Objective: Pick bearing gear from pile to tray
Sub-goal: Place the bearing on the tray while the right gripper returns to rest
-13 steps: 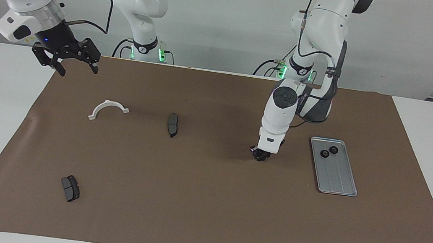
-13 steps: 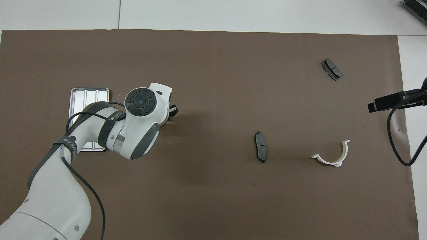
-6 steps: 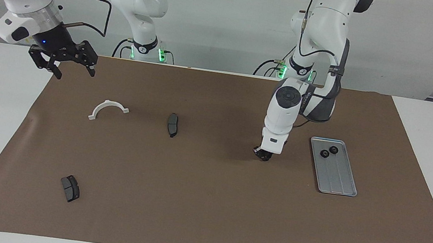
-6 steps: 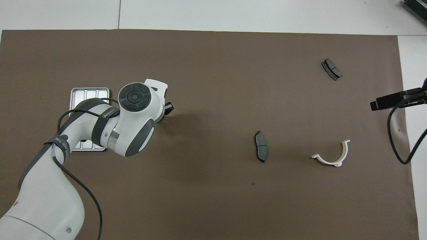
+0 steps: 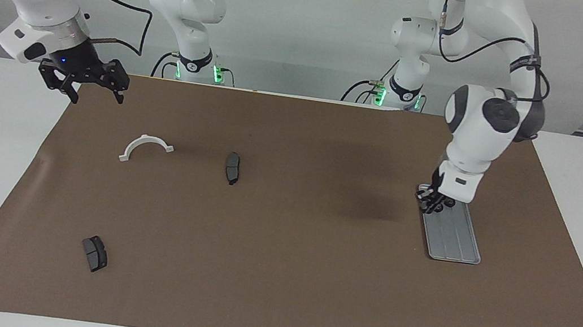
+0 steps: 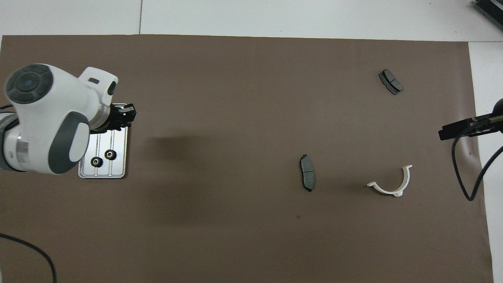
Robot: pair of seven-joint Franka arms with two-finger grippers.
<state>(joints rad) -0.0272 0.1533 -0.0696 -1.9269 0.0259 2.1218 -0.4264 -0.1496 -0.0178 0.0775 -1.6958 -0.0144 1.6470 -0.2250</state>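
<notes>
Two black gears (image 6: 103, 158) are seen lying in the tray (image 6: 120, 167), at the left arm's end of the table. The left gripper (image 5: 432, 203), fingertips closed, is held over the tray; whether a gear is pinched cannot be told. The right gripper (image 5: 87, 79), jaws spread, is kept waiting over the mat's (image 5: 276, 275) corner.

- We see a silver-grey tray (image 6: 120, 167) with lengthwise ridges.
- We see two black gears (image 6: 103, 158) with pale centres on it.
- We see two dark grey brake pads (image 5: 232, 167), a white curved bracket (image 5: 146, 147) and a plain brown mat (image 5: 276, 275).
- We see white arms with black grippers (image 5: 87, 82).
</notes>
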